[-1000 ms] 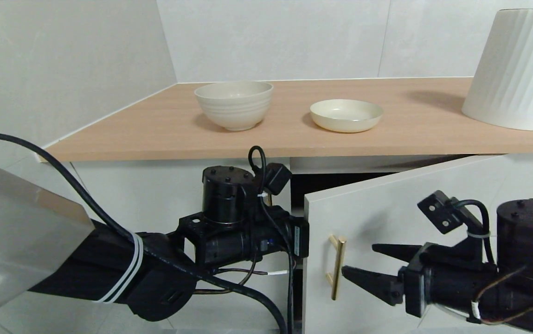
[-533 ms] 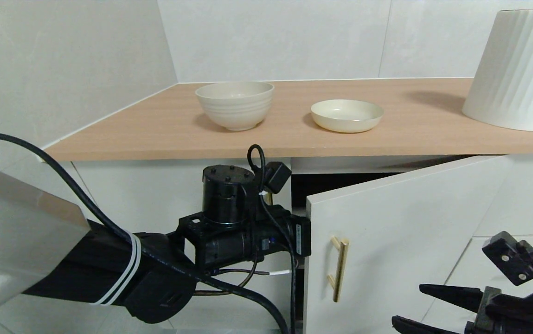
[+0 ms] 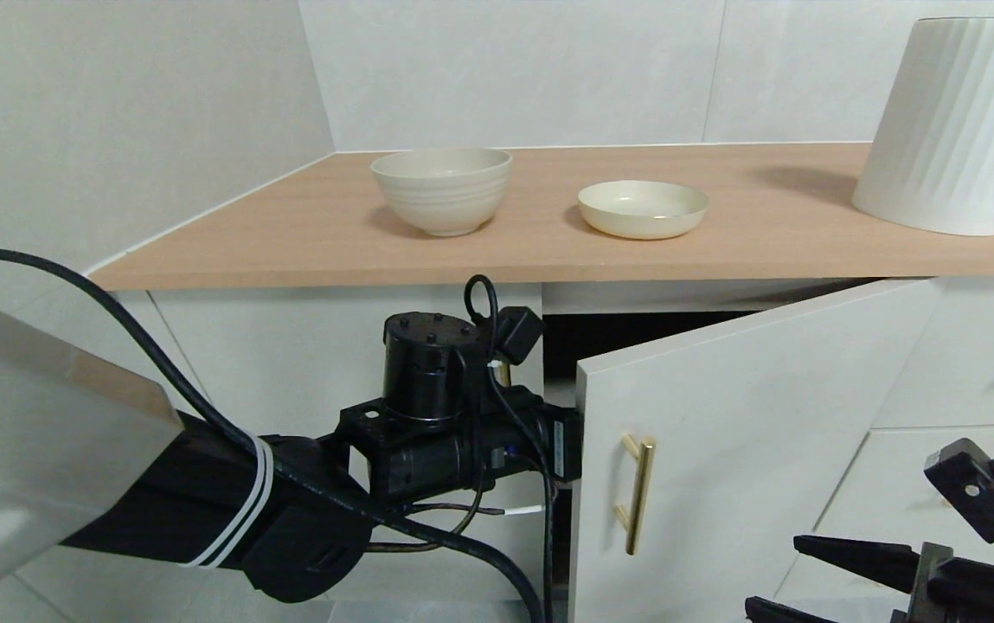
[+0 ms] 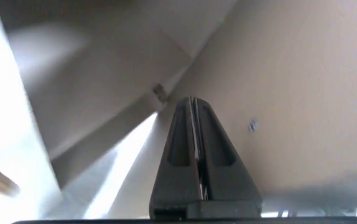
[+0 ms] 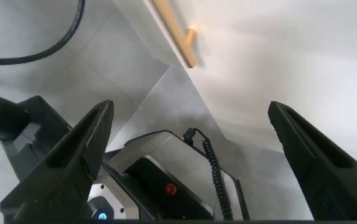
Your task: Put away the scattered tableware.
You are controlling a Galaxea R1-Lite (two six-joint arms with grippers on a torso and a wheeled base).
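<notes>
The left claw (image 4: 193,104) had its two fingers closed to a thin gap, and it pointed into the pale inside of the cabinet. Its arm reached into the gap just left of the open door (image 3: 747,407). Above that claw, on the wooden counter (image 3: 289,242), the deep ribbed bowl (image 3: 442,189) stood upright. The shallow dish (image 3: 643,208) lay farther right on the same counter, apart from the bowl and higher than both claws. The door's gold handle (image 3: 638,493) hung between the two claws. The right claw (image 3: 773,573) sat low, to the right of the handle and clear of it, its fingers spread wide and empty. High above it a white ribbed container (image 3: 955,121) stood on the counter.
</notes>
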